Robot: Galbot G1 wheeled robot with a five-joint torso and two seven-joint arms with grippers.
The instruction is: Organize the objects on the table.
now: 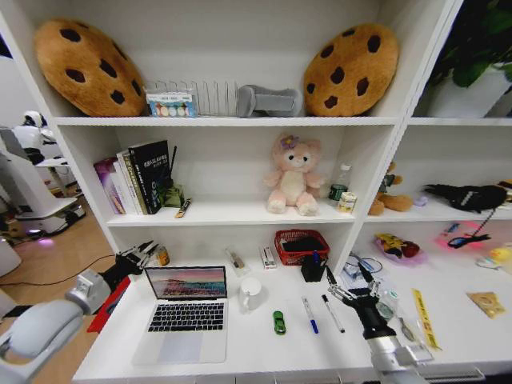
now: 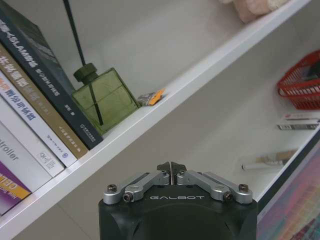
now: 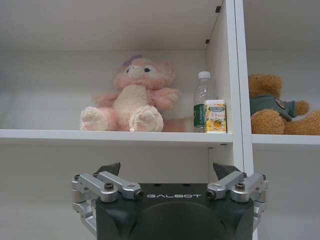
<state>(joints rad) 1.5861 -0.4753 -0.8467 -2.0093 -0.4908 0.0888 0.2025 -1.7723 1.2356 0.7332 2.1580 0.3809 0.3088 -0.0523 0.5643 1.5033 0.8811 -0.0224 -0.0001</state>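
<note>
I am looking down at the table (image 1: 448, 336) and I use the laptop (image 1: 186, 308) as my mark. It sits open on the white top, toward my left side.

My left claw (image 1: 146, 254) hangs just past the laptop's far left corner, close to the shelf wall. From the left wrist camera the left claw (image 2: 171, 167) has its tips pressed together, with nothing between them. Past it I see books (image 2: 30, 115) and a green bottle (image 2: 105, 97) on the shelf above.

My right claw (image 1: 342, 293) is well to the right of the laptop, over the table. From the right wrist camera the right claw (image 3: 170, 172) is spread wide and holds nothing. It points at a pink plush (image 3: 134, 100) and a small bottle (image 3: 201, 102) on the shelf.

The mug (image 1: 251, 293) stands just to the right of the laptop's screen. The green car (image 1: 278, 322) lies a bit further right, nearer to me. The blue pen (image 1: 310, 314) and the black pen (image 1: 333, 313) lie past the car, side by side but apart. The black pen is near my right claw. A red basket (image 1: 301, 246) sits behind the mug, against the back wall.
</note>
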